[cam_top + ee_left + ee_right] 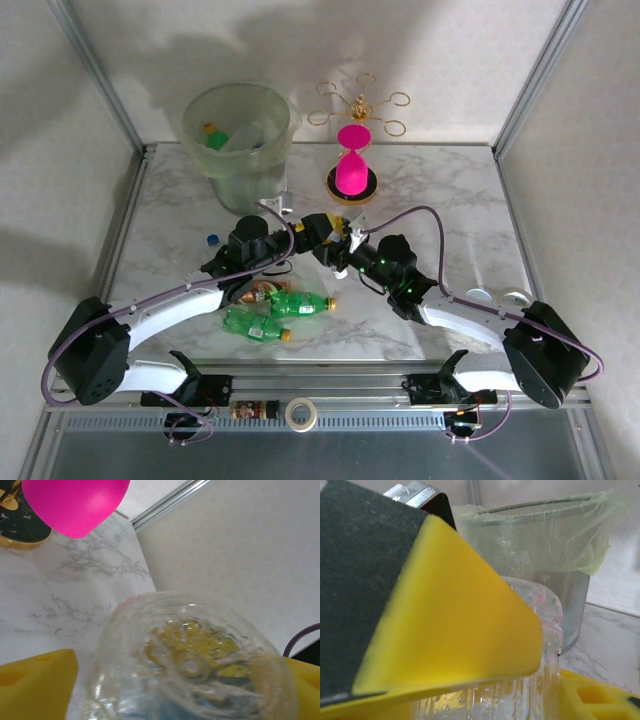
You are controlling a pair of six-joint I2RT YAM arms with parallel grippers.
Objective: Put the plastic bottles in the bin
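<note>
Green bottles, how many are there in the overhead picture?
3 green bottles: two lying together on the table, one inside the bin. Others may be hidden.

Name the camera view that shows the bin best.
Top external: the bin shows its full rim and open mouth from above, with bottles inside. The right wrist view gives a close look at its wall and pale-green rim, partly hidden behind a yellow claw pad.

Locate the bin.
In the top view, the bin stands at the far left of the table, with the pink hourglass to its right.
</note>
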